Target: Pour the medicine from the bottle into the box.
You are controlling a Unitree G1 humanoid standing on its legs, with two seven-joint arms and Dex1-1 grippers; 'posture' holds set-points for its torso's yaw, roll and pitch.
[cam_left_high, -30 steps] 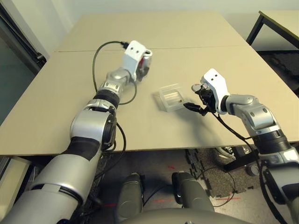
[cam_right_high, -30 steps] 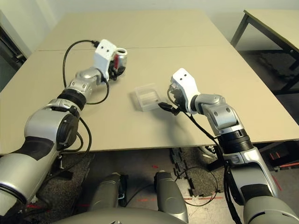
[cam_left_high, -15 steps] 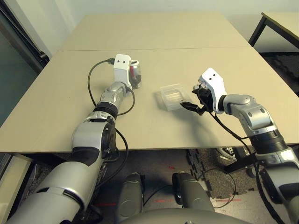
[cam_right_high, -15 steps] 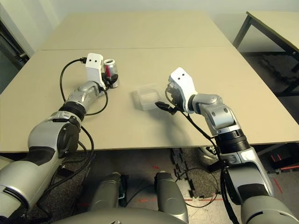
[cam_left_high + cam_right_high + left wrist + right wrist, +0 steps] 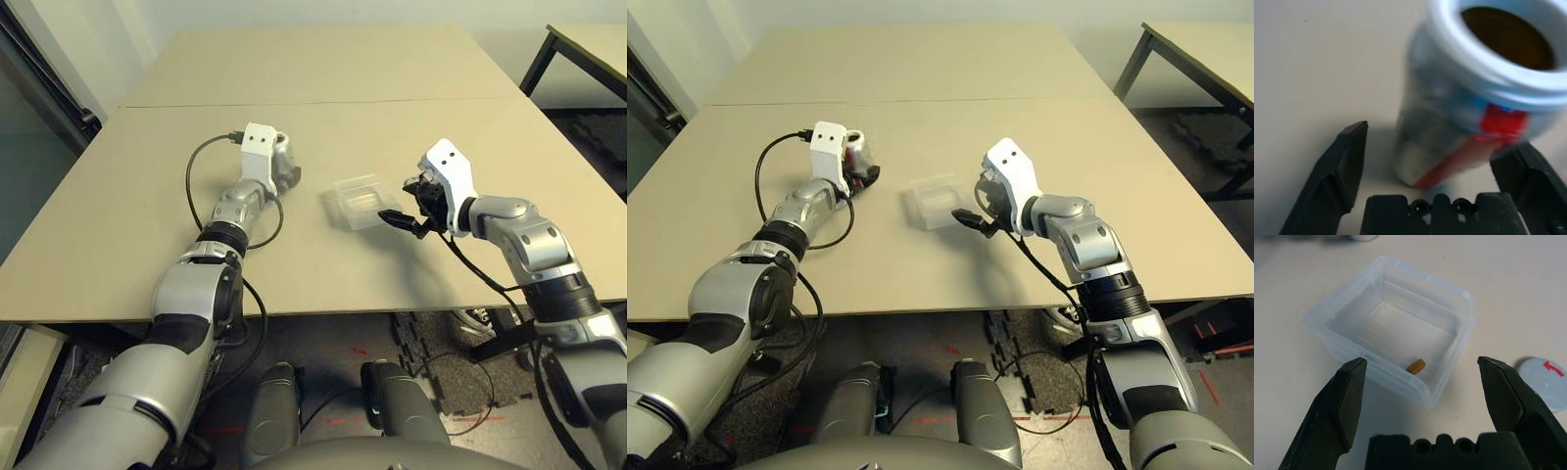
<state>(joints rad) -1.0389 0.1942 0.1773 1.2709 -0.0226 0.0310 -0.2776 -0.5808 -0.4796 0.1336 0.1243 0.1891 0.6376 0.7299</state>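
Note:
The silver-grey bottle (image 5: 1459,112) with the red and white label stands uncapped on the table, left of the box. My left gripper (image 5: 1440,139) is open around it, one finger well clear of its side. In the head views the bottle (image 5: 858,157) is mostly hidden behind the left wrist. The clear plastic box (image 5: 361,201) rests mid-table with a brownish pill (image 5: 1416,366) inside it. My right gripper (image 5: 404,204) is open just right of the box, holding nothing. The round grey cap (image 5: 1543,387) with a red mark lies on the table beside the box.
The tan table (image 5: 323,88) stretches wide behind and to both sides. A seam crosses it behind the bottle. A second table (image 5: 588,49) stands at the far right. Black cables loop from both wrists.
My left gripper carried the bottle left and down, away from the box, set it upright on the table and opened. The right arm has barely moved.

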